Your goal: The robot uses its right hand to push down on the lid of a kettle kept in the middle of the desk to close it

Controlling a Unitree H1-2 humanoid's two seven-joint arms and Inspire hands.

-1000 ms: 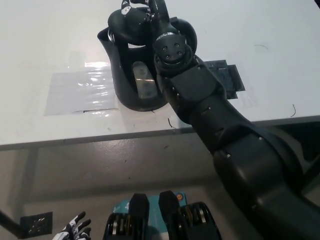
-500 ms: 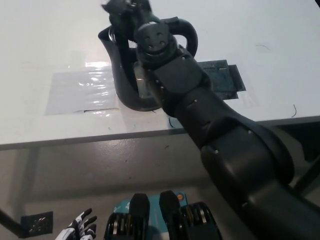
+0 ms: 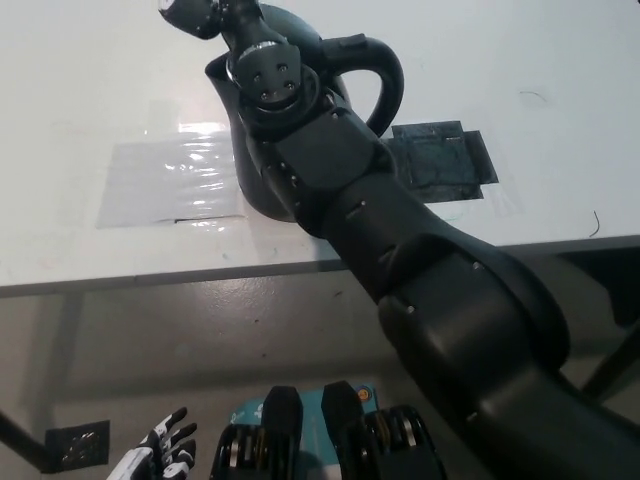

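The black kettle stands on the white desk, its looped handle pointing right. My black right arm crosses in front of it and hides most of the body but not the spout. A dark rounded top shows behind the wrist; whether the lid sits fully down is hidden. My right hand is at the picture's top edge, up and left of the kettle and partly cut off. My white left hand rests low at the bottom left, below the desk, with fingers spread.
A clear shiny plastic sheet lies taped on the desk left of the kettle. A dark taped patch lies to its right. The desk's front edge runs across the middle. A small grey plate lies on the floor.
My right arm has swung left. The hand has gone from right over the kettle's top to a spot up and left of it, uncovering the handle.
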